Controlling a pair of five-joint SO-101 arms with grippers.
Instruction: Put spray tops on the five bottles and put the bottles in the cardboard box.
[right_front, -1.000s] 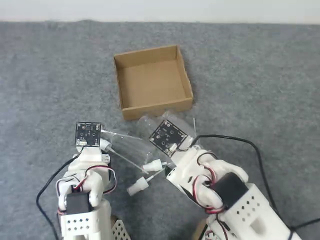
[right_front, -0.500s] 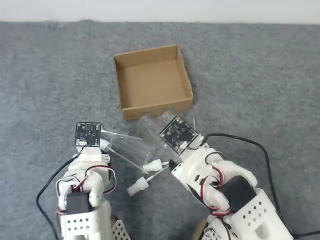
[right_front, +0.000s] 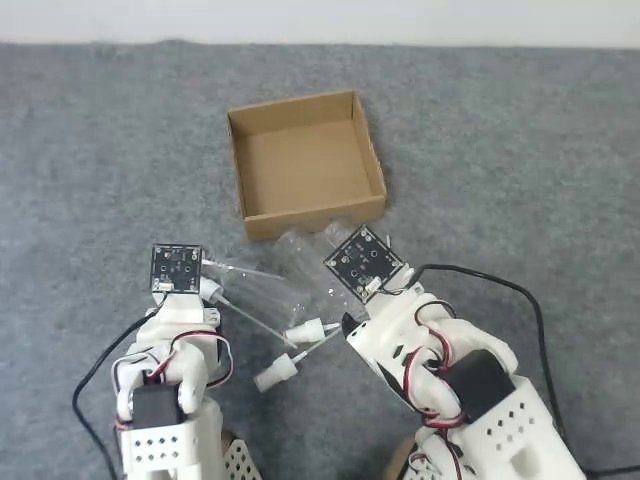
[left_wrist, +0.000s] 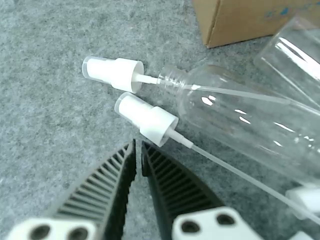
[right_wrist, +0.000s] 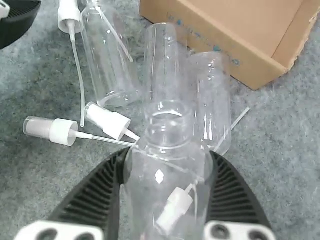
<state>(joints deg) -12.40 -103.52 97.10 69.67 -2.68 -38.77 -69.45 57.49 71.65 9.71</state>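
My right gripper (right_wrist: 168, 157) is shut on a clear open-necked bottle (right_wrist: 167, 175), held just short of the cardboard box (right_wrist: 235, 30). Beyond it lie three more clear bottles (right_wrist: 165, 65) on the grey carpet, pointing at the box wall. Two white spray tops (right_wrist: 50, 131) with thin tubes lie beside them. My left gripper (left_wrist: 138, 152) hovers shut and empty over the carpet, right next to a loose spray top (left_wrist: 147, 119). Another spray top (left_wrist: 112, 72) has its tube inside the neck of a lying bottle (left_wrist: 240, 115). The high view shows the box (right_front: 305, 160) open and empty.
The table is covered in grey carpet (right_front: 520, 180), with free room on both sides of the box. A black cable (right_front: 500, 290) loops from the right arm. Long dip tubes (left_wrist: 240, 175) stretch across the carpet between the arms.
The right arm has shifted to the right and slightly toward the box with the bottle in its gripper. The left arm has stayed still.
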